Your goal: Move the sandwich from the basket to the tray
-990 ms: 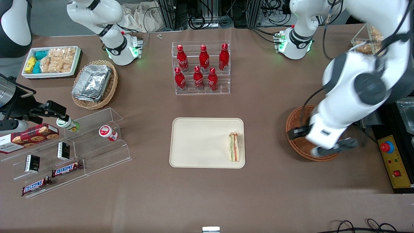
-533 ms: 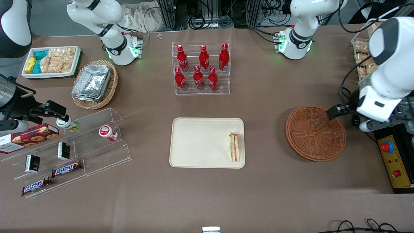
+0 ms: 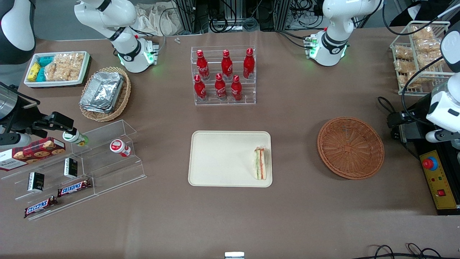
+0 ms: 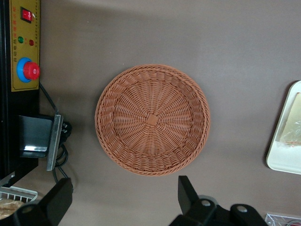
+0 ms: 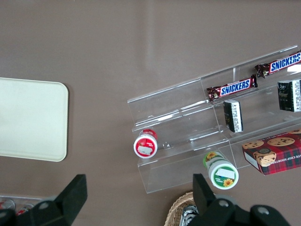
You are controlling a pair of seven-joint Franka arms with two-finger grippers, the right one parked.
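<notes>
The sandwich [image 3: 260, 163], a pale wedge with green and orange-red layers, lies on the cream tray [image 3: 222, 158] by the short rim nearest the basket. The round reddish-brown wicker basket [image 3: 350, 147] holds nothing; in the left wrist view the basket [image 4: 122, 103] shows whole, with a strip of the tray [image 4: 282, 141] at the frame edge. The left arm's gripper [image 3: 439, 136] hangs high at the working arm's end of the table, over the black control box and clear of the basket. The gripper [image 4: 123, 200] is open, its fingers [image 4: 188, 193] wide apart with only bare table between them.
A black and yellow control box with a red button [image 3: 430, 163] lies beside the basket. A wire rack of bagged snacks [image 3: 418, 54] stands farther back. A clear rack of red bottles [image 3: 223, 75] sits farther from the camera than the tray. Acrylic shelves [image 3: 90, 162] are toward the parked arm's end.
The left arm has swung from above the basket out toward the working arm's end of the table, uncovering the basket. The sandwich has stayed on the tray.
</notes>
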